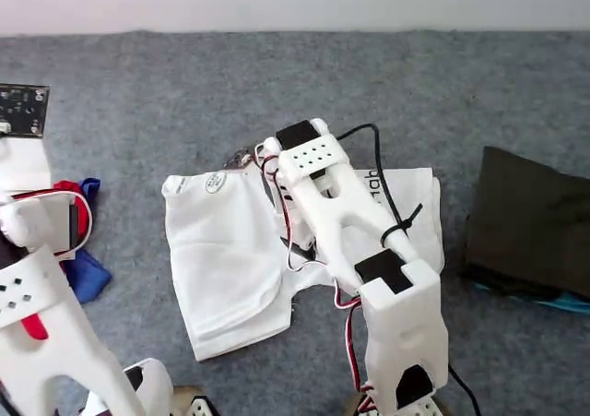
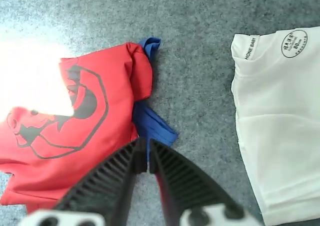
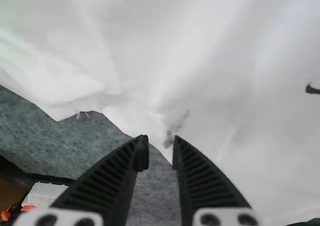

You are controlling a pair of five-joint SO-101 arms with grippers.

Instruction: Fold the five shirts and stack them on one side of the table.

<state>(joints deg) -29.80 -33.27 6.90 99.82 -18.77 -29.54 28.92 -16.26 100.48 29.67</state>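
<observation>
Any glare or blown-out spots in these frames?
Left wrist view: a blown-out patch washes out part of the red shirt and its print. Right wrist view: the white shirt is very bright, its folds faint. High view: even light, no glare.

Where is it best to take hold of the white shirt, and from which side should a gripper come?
Probably the near corner, toward the red shirt. There the white shirt lies flat, its edge free on the carpet, while the right arm covers the middle. Come from above on the carpet side, with one finger slid under the edge. The left gripper, shut now, seems closer.
</observation>
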